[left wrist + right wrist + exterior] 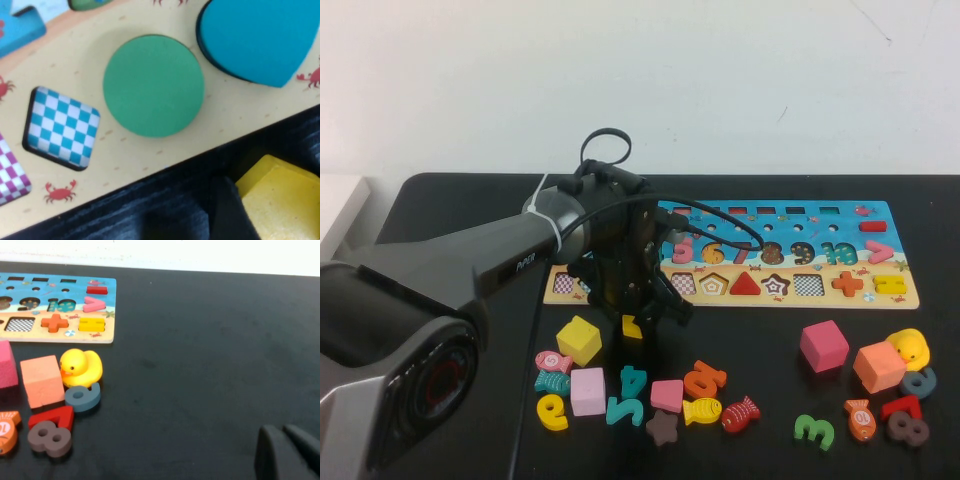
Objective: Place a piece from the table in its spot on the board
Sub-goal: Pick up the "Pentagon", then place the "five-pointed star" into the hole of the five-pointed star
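Note:
The piece [632, 328], a small flat yellow pentagon, sits between the fingertips of my left gripper [632, 322], just in front of the board's near edge. In the left wrist view the piece [280, 200] fills the corner, with one dark finger [227, 210] pressed against its side; the other finger is hidden. The board [880, 295] lies across the back of the table [460, 200], and a pentagon cut-out [717, 284] shows in its sandy strip [75, 60]. My right gripper [282, 432] hovers over bare table at the far right, fingers together, holding nothing.
A green disc [153, 85] and a blue heart [260, 35] sit in the board. A yellow cube [579, 339], a pink cube [588, 390], numerals and fish lie close to the left gripper. At the right are a pink cube [823, 345], an orange cube [878, 366] and a duck [909, 348].

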